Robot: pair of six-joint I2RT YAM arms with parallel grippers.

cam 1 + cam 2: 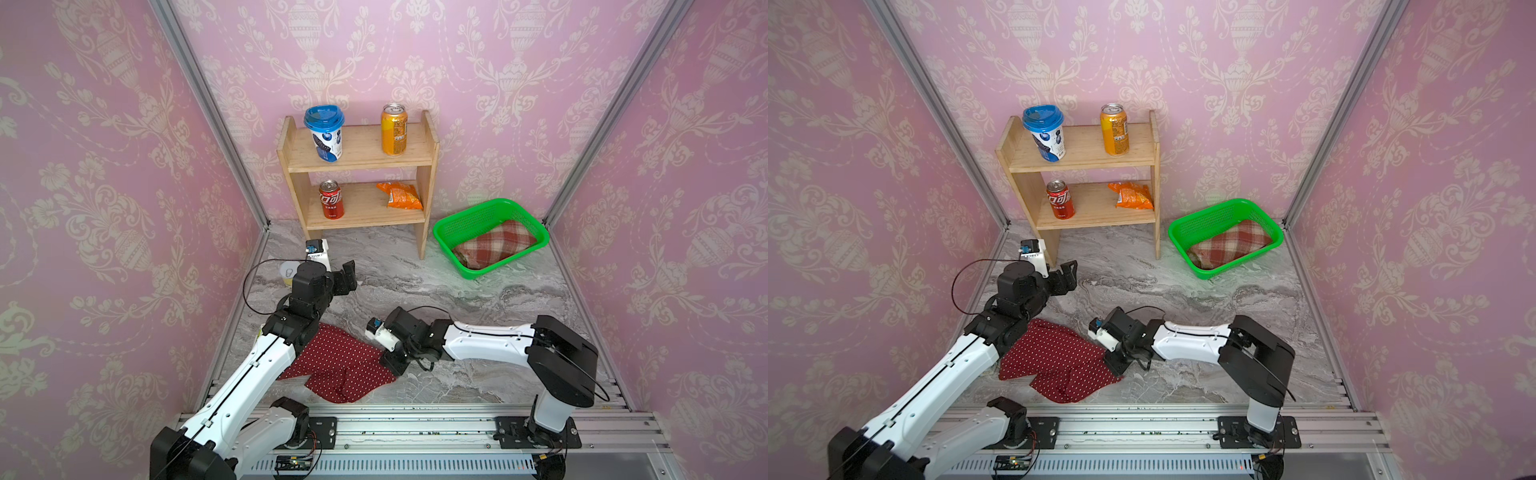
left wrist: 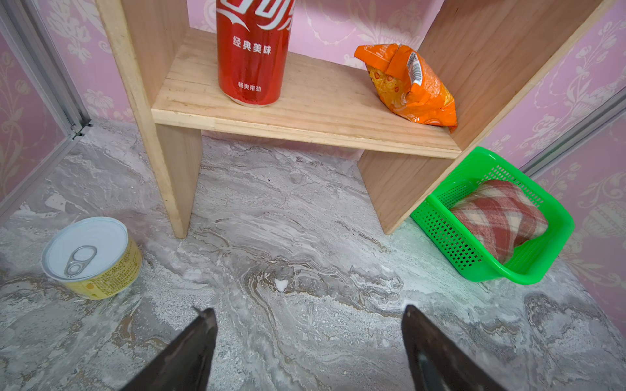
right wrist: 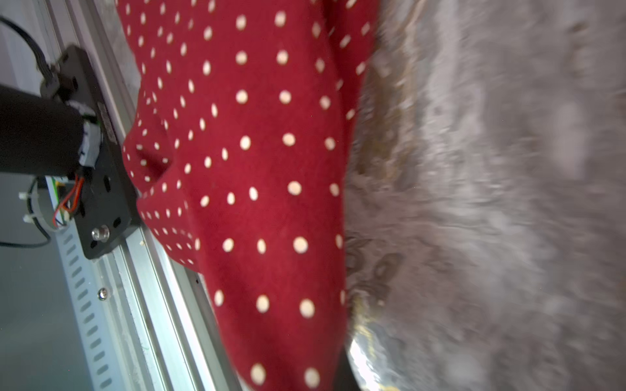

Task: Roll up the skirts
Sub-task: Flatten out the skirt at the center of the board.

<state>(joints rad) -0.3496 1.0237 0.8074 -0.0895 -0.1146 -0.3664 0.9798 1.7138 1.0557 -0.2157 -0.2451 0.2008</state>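
Where the polka-dot skirt point(image 1: 340, 365) point(image 1: 1054, 361) lies spread and slightly rumpled on the near part of the bench point(image 1: 457, 299), close to the front rail, the right claw point(image 1: 390, 362) point(image 1: 1116, 361) is down at the edge on the robot's right, jaws closed on the cloth. In the right wrist view the dotted fabric point(image 3: 254, 169) fills the middle, right up against the camera. The left forearm crosses above the skirt's far left corner. The left claw point(image 1: 351, 274) point(image 2: 306, 309) hangs with its jaws wide apart and nothing between them, above bare bench by the foot of the wooden shelf point(image 1: 361, 149). A pull-tab tin point(image 2: 91, 257) stands to its left. Well apart, at the far right, the plaid skirt point(image 1: 494, 245) point(image 1: 1229, 245) point(image 2: 498, 216) lies bundled inside the green basket point(image 1: 478, 218), which stands beside the shelf.
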